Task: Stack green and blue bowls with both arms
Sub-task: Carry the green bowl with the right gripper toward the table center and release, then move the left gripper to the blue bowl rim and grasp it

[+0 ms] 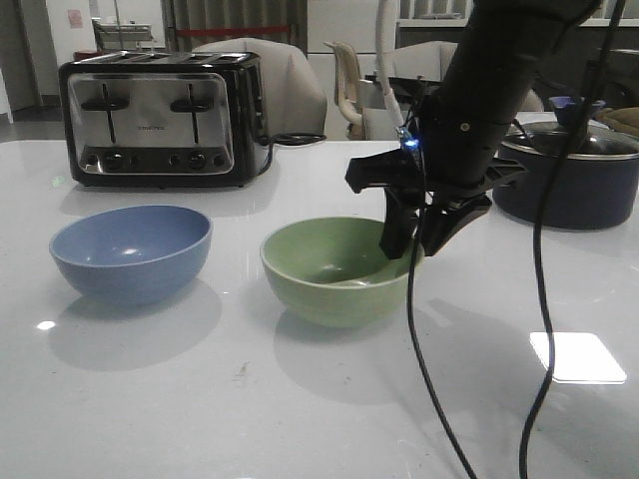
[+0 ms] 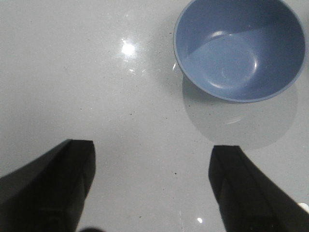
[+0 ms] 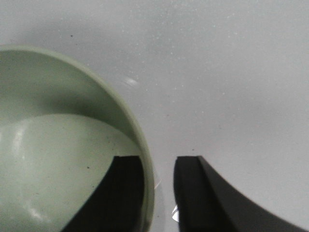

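Nearest us, our right gripper (image 1: 411, 242) straddles the green bowl (image 1: 339, 269)'s rim, slightly parted, letting go. The blue bowl (image 1: 132, 251) sits apart; our left gripper (image 2: 152, 186) hangs wide, empty. Next: open wider, draw away.

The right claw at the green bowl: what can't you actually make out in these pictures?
- Front view: the right claw is partly hidden by its own dark arm, which also covers part of the green bowl rim.
- Right wrist view: the fingers straddle the rim, but contact is cut off by the picture edge.
- Left wrist view: the blue bowl is clipped at the top edge.
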You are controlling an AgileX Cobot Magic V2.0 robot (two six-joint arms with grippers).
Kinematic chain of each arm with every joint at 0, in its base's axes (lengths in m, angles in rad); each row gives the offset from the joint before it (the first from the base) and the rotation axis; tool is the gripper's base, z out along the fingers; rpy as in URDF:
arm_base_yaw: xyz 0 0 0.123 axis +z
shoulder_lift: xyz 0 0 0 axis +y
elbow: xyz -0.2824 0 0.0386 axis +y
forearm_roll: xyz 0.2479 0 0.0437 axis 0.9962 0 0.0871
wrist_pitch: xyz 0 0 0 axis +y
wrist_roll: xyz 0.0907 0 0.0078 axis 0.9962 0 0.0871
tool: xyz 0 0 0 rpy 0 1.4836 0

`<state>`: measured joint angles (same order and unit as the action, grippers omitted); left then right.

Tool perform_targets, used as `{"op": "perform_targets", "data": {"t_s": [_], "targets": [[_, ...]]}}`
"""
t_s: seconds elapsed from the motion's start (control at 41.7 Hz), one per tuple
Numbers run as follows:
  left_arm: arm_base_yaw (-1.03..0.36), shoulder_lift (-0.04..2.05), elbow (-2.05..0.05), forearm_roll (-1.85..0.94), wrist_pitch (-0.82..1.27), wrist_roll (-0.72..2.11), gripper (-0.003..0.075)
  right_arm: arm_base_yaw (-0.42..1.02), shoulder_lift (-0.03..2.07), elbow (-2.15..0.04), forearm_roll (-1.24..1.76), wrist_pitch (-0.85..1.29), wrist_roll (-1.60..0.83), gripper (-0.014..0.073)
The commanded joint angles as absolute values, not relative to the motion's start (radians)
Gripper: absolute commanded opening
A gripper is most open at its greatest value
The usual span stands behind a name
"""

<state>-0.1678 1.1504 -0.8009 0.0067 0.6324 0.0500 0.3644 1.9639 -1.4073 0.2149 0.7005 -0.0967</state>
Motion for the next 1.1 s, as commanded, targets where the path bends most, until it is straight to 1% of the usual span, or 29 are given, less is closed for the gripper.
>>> {"op": "perform_targets", "data": {"t_s": [0.0, 0.12, 0.288, 0.455, 0.599, 0.671, 0.934, 1.078], "targets": [[-0.174, 1.134, -0.835, 0.0, 0.573, 0.053, 0.0531, 0.365, 1.884, -1.445, 0.226, 0.671, -0.107, 0.0461], [-0.174, 1.134, -0.835, 0.0, 0.573, 0.053, 0.0531, 0.365, 1.824, -1.445, 0.226, 0.676, -0.107, 0.0441], [-0.162, 1.134, -0.835, 0.0, 0.573, 0.053, 0.0531, 0.365, 1.683, -1.408, 0.222, 0.687, -0.122, 0.0402], [-0.162, 1.134, -0.835, 0.0, 0.573, 0.053, 0.0531, 0.365, 1.46, -1.253, 0.215, 0.672, -0.159, 0.0359], [-0.162, 1.134, -0.835, 0.0, 0.568, 0.053, 0.0531, 0.365, 1.219, -1.081, 0.213, 0.649, -0.162, 0.0356], [-0.162, 1.134, -0.835, -0.008, 0.568, 0.053, 0.0531, 0.365, 1.137, -1.021, 0.213, 0.649, -0.162, 0.0356], [-0.162, 1.134, -0.835, -0.018, 0.568, 0.053, 0.0531, 0.365, 0.892, -0.816, 0.213, 0.649, -0.162, 0.0356], [-0.162, 1.136, -0.842, -0.03, 0.567, 0.053, 0.0531, 0.365, 0.808, -0.748, 0.213, 0.649, -0.162, 0.0356]]}}
